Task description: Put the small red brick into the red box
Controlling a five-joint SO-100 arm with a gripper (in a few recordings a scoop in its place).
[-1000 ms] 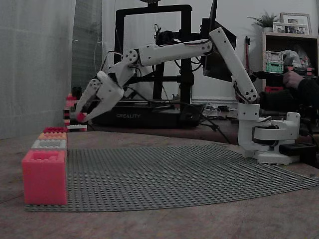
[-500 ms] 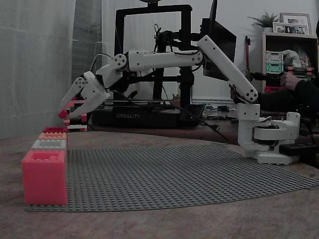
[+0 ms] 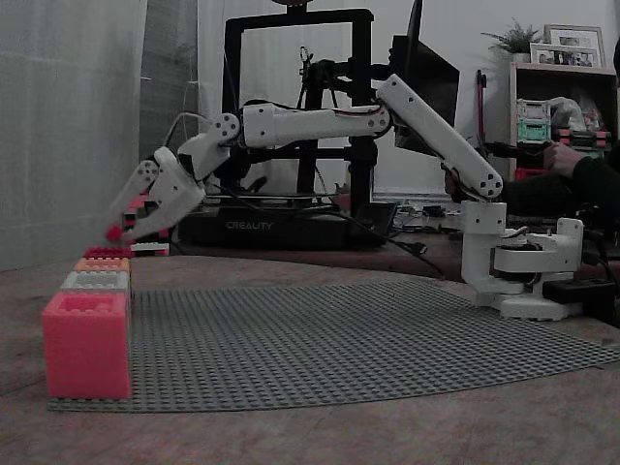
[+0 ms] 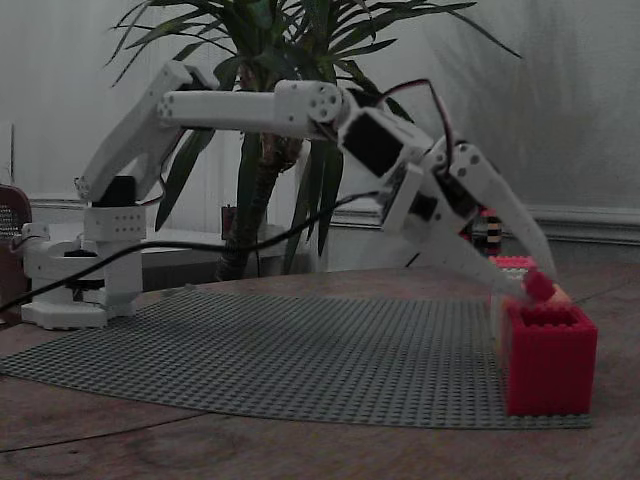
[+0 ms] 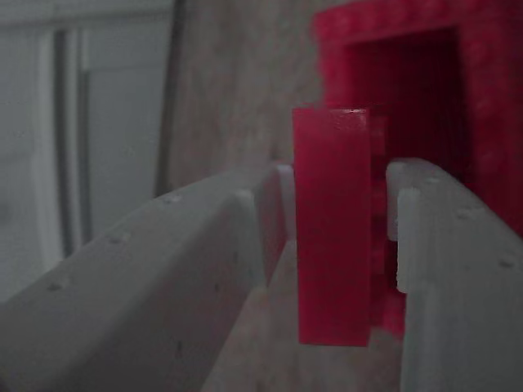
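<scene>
The small red brick [image 3: 114, 233] is pinched at the tip of my gripper [image 3: 117, 234], which is shut on it. It hangs just above the red box [image 3: 107, 252], the farthest box in the left-hand row. From the opposite side, the small red brick [image 4: 540, 285] sits in the gripper [image 4: 541, 289] right over the studded rim of the red box [image 4: 548, 358]. In the wrist view the small red brick [image 5: 331, 224] stands on edge between the fingers of the gripper [image 5: 335, 237], with the dark opening of the red box [image 5: 400, 82] behind it.
A pinkish-coral box [image 3: 85, 344], a grey box [image 3: 95, 281] and an orange box [image 3: 102, 263] line up in front of the red one on the grey baseplate [image 3: 368, 339]. A black 3D printer [image 3: 291, 228] stands behind. A potted plant [image 4: 265, 150] rises behind the arm.
The arm has stretched further left, carrying the brick from beside the printer to just above the red box. The gripper stays shut on it.
</scene>
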